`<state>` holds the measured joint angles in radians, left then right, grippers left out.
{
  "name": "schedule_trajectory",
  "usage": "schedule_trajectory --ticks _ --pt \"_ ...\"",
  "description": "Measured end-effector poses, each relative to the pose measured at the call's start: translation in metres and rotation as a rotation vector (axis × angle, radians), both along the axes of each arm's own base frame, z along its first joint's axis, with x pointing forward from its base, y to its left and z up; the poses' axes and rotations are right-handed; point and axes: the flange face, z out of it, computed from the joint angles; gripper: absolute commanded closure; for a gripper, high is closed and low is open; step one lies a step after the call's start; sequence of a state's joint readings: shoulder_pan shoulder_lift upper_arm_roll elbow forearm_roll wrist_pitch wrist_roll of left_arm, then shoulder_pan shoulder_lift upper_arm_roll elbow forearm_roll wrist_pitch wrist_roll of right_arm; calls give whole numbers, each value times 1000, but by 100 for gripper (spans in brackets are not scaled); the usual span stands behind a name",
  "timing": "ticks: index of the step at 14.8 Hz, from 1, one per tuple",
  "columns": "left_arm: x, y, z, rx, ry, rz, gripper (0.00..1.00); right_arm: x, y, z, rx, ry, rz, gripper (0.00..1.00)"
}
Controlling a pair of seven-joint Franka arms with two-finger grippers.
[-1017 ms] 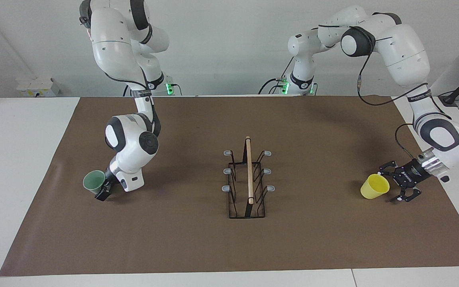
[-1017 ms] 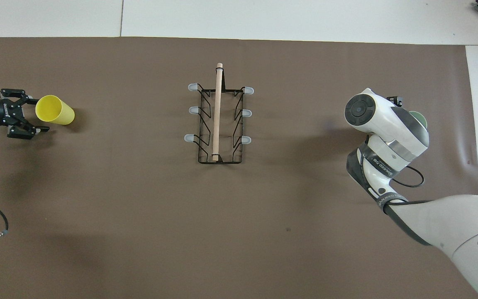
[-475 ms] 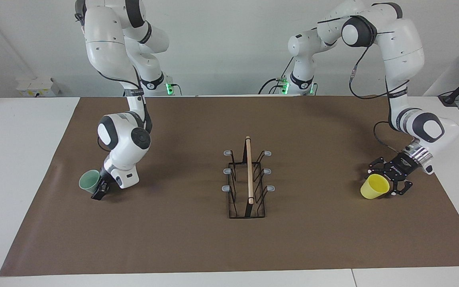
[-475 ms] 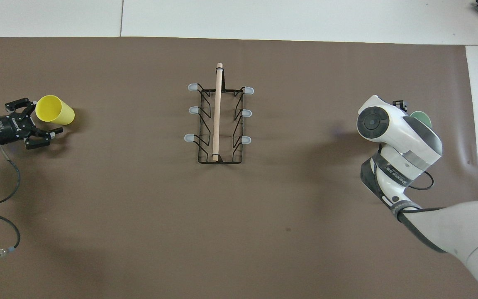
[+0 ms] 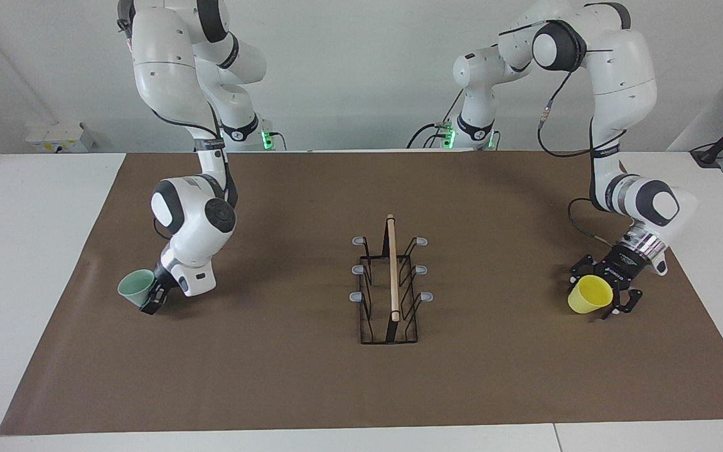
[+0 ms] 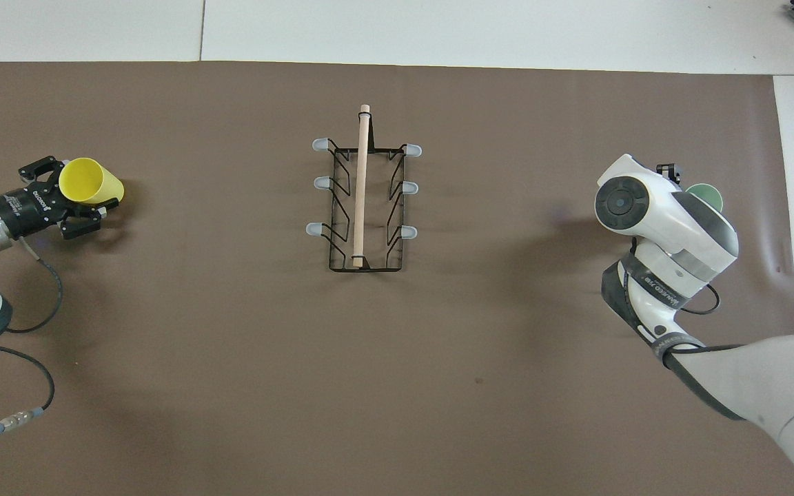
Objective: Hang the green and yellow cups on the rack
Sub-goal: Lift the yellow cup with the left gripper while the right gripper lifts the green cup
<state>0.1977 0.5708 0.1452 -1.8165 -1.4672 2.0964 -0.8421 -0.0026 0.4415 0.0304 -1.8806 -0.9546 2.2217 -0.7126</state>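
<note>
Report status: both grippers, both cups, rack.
Left gripper open around yellow cup, not closed. Right gripper at green cup, grip unclear. Rack mid-table, all prongs bare. Nothing between cups and rack.

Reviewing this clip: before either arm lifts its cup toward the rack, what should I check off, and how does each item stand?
1. Left gripper around yellow cup, fingers either side: ok.
2. Left grip closed firmly: no, still open.
3. Right gripper at green cup: ok; grip closed: cannot tell.
4. Rack upright, all six prongs free: ok.
5. Brown mat between cups and rack free of obstacles: ok.
</note>
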Motion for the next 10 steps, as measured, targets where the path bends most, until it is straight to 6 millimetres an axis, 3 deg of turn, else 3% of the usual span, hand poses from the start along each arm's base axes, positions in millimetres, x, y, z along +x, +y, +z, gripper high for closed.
schedule_trajectory --ticks 2,6,10 --pt "3 -9 0 3 -3 7 100 12 8 21 124 -51 -95 100" --pt "9 -6 19 21 -41 10 100 32 40 75 391 -149 -244 100" --pt "26 -25 83 121 -136 -20 100 41 63 107 618 -217 -338 100"
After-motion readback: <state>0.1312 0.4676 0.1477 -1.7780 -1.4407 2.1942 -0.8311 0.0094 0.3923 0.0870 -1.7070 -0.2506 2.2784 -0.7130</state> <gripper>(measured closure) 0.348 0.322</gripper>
